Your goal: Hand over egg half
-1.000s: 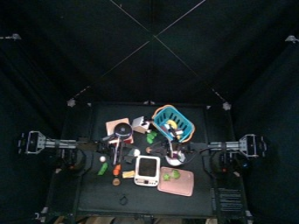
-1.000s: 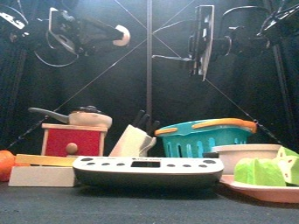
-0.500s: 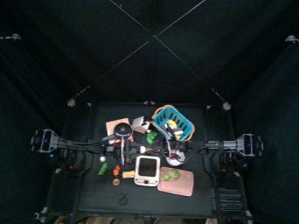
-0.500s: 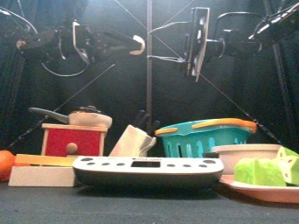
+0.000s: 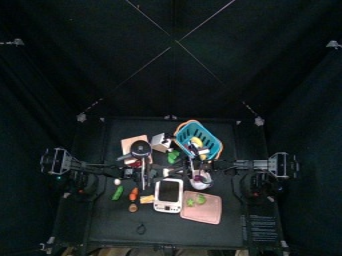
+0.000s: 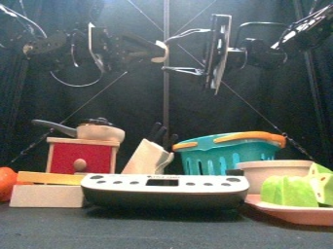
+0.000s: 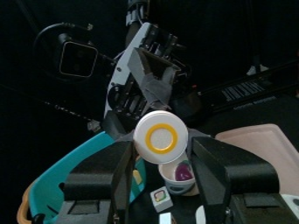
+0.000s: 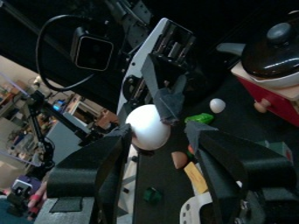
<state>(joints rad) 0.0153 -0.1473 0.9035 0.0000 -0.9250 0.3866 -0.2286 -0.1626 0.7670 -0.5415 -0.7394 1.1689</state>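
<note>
High above the table, the egg half [image 6: 163, 49] hangs between the two arms. It shows its flat white face and yellow yolk ring [image 7: 162, 137] to the left wrist view and its rounded white back [image 8: 145, 125] to the right wrist view. My left gripper [image 6: 155, 49] comes in from the left and is shut on the egg half's rim. My right gripper [image 6: 177, 46] faces it from the right. Its jaws stand wide on either side of the egg's dome, and I cannot tell whether they touch it. In the top view both arms meet over the table's middle.
Far below the grippers, the table carries a white kitchen scale [image 6: 163, 190], a teal basket [image 6: 229, 154], a red box with a small pot on it [image 6: 84, 156], a knife block [image 6: 146, 156], a white bowl [image 6: 278, 173] and a plate of green pieces [image 6: 307, 200].
The left gripper has carried the egg half to the right, toward the middle. The right gripper has swung in from the right until its jaws flank the egg.
</note>
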